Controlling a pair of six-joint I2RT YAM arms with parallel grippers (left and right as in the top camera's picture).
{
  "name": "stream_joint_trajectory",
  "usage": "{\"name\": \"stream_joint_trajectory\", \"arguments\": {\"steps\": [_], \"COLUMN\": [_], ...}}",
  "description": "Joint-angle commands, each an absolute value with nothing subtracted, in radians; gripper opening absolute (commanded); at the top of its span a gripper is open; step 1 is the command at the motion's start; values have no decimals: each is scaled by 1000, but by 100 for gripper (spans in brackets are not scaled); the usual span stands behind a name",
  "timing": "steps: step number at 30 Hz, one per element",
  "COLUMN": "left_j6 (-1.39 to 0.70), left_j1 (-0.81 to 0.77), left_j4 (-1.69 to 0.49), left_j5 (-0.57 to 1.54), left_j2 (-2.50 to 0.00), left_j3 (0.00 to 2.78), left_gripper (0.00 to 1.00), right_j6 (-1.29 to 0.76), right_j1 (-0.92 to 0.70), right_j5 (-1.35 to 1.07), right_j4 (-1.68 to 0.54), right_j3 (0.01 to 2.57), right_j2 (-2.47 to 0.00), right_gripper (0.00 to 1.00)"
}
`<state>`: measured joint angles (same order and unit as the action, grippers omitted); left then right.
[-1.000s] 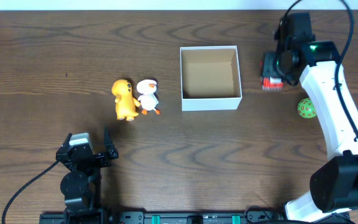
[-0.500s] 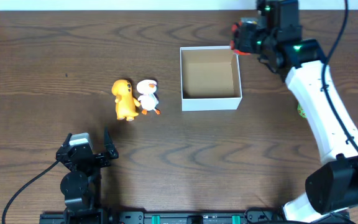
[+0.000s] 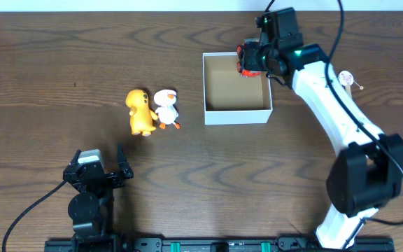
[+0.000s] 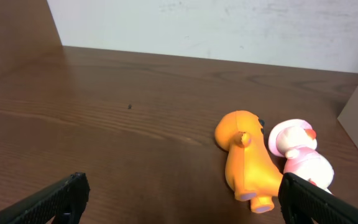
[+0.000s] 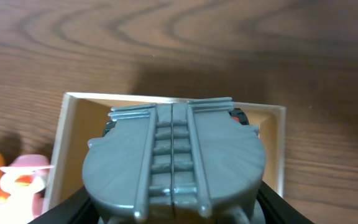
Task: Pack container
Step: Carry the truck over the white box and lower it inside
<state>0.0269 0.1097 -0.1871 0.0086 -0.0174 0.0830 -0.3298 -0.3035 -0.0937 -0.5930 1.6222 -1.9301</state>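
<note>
Container [image 3: 236,115]: nothing inside yet. Right gripper [image 3: 252,59]: jaws clenched on red-and-grey toy [image 5: 174,162], brought from outside the container's right wall to over its far-right corner; release looks next. Left gripper [image 3: 98,166]: jaws released, well clear of the container.

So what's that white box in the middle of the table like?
The box is small, square and open-topped, with low white walls and a brown, cardboard-looking inside. It sits flat on the wooden table. Its visible floor is bare. The right gripper holds a red and grey toy over its far right corner; whether they touch is unclear.
</note>
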Motion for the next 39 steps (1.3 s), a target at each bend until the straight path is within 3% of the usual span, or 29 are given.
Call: {"name": "stream_joint_trajectory", "arguments": {"steps": [1,6,10,19,39], "left_j6": [33,33,33,33,33], "left_j1": [110,110,110,110,110], "left_j4": [-228,-228,-228,-228,-228], "left_j5": [16,16,16,16,16], "left_j2": [-17,-17,-17,-17,-17], "left_j3": [69,69,69,69,69], "left_gripper": [98,98,98,98,98], "right_j6": [-336,-336,-336,-306,-307], "right_j1": [-329,-332,-335,-336,-344], "right_j5": [-89,-90,-85,17,37], "right_j4": [-588,-614,-620,-633,-618], "right_j3": [1642,1642,1642,1642,1642], "right_j2": [-1961,-2009,-2015,-2015,-2060], "right_gripper": [21,23,34,40,42]}}
